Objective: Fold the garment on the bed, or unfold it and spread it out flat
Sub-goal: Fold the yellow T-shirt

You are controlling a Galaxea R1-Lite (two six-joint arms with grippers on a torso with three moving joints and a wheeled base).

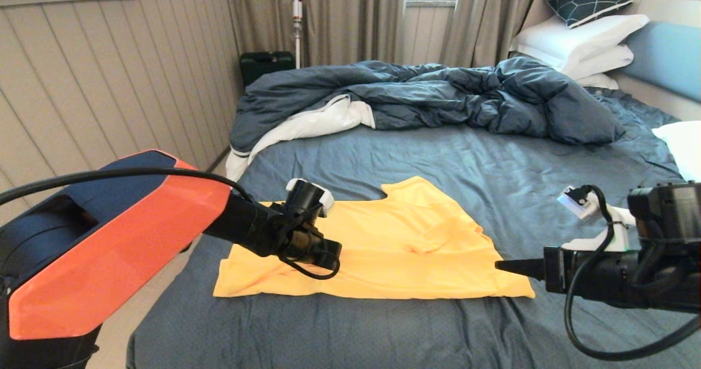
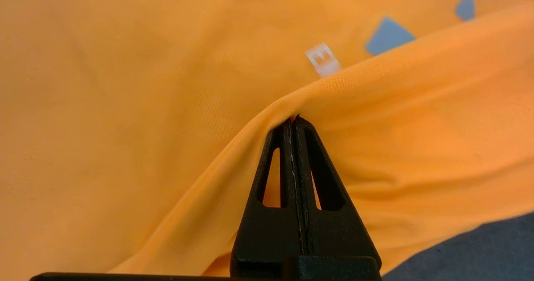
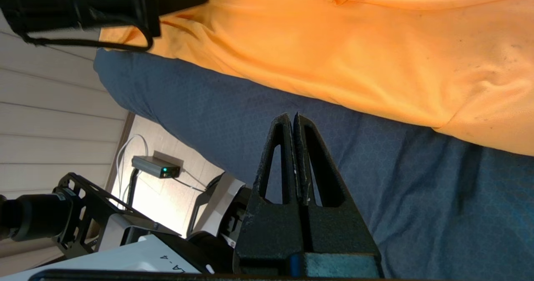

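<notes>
Now my left pincer (image 2: 294,120) is clenched on a raised fold of the garment (image 1: 394,248), lying on the bed (image 1: 438,155), to draw it over, while my right pincer (image 3: 293,118) waits pressed closed, gripping nothing, beside the hem.

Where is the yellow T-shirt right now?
In the head view the garment lies on the bed near its front edge, between the left gripper and right gripper.

The left gripper (image 1: 335,255) hides its own fingertips (image 2: 294,124) in a raised fold of the garment (image 1: 394,248). Beyond that fold a small white label (image 2: 322,59) is blurred, unreadable, and the blue print (image 2: 388,35) is cut off by the fold.
</notes>
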